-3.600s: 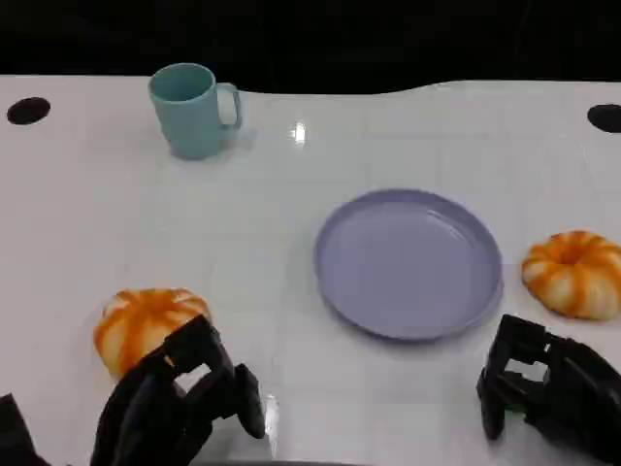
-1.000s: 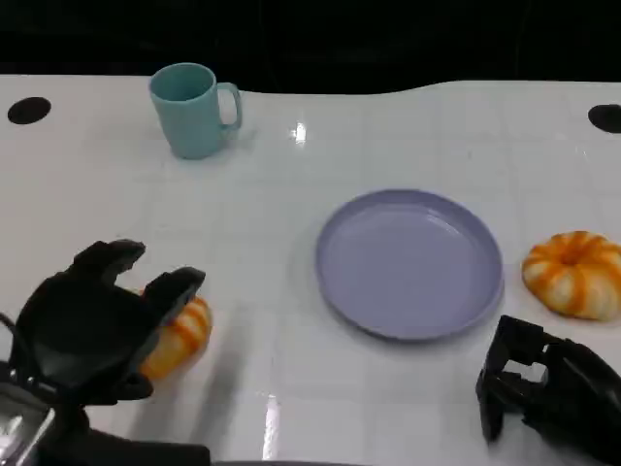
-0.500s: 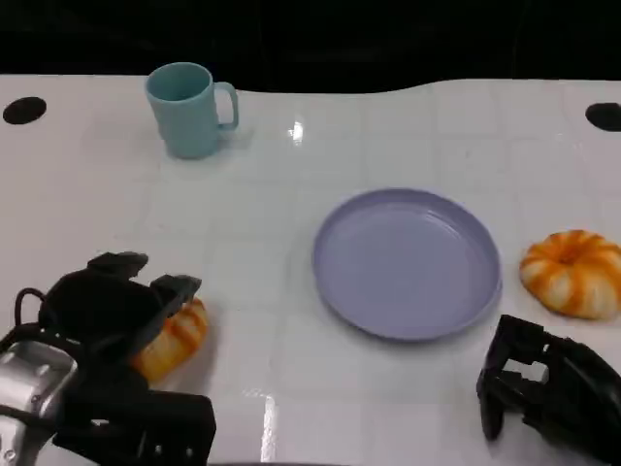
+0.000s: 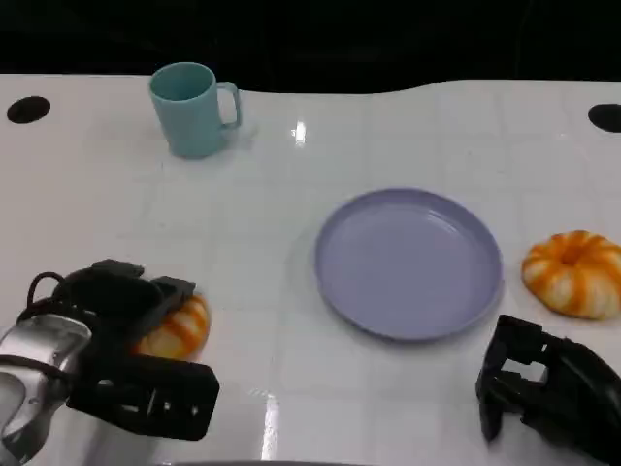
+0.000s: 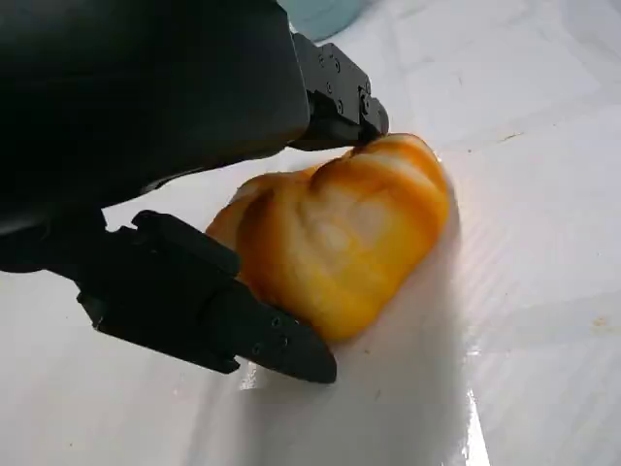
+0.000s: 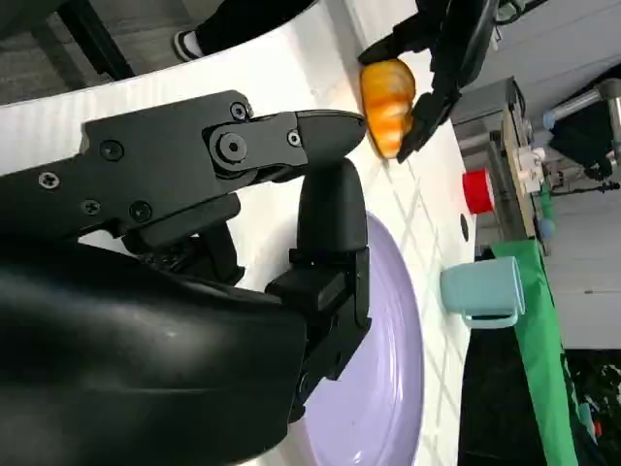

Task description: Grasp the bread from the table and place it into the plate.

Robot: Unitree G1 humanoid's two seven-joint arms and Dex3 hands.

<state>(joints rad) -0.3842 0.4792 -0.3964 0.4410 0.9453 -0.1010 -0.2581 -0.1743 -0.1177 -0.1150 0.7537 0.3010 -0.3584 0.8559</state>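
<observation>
At the near left corner of the white table point(image 4: 291, 243) the left hand point(image 4: 121, 301) lies over the bread point(image 4: 178, 328), an orange-and-cream striped bun still resting on the table top. In the left wrist view black fingers point(image 5: 209, 311) lie along both sides of the bun, wide open around it. There the bun looks oblong, its long axis running away from the palm, its rounded far end pointing out past the fingertips; from the head view it looks rounder, and its heading across the table is hard to tell.

At the near right corner the right hand point(image 4: 543, 388) rests low with its fingers curled in on nothing.

A second striped bun point(image 4: 574, 272) sits by the right edge, just past that hand. Between the two buns, about mid-table and well apart from the bread, lies the lavender plate point(image 4: 340, 282), with nothing on it.

Toward the far left corner stands a teal mug point(image 4: 192, 109), upright, handle turned to the right.
</observation>
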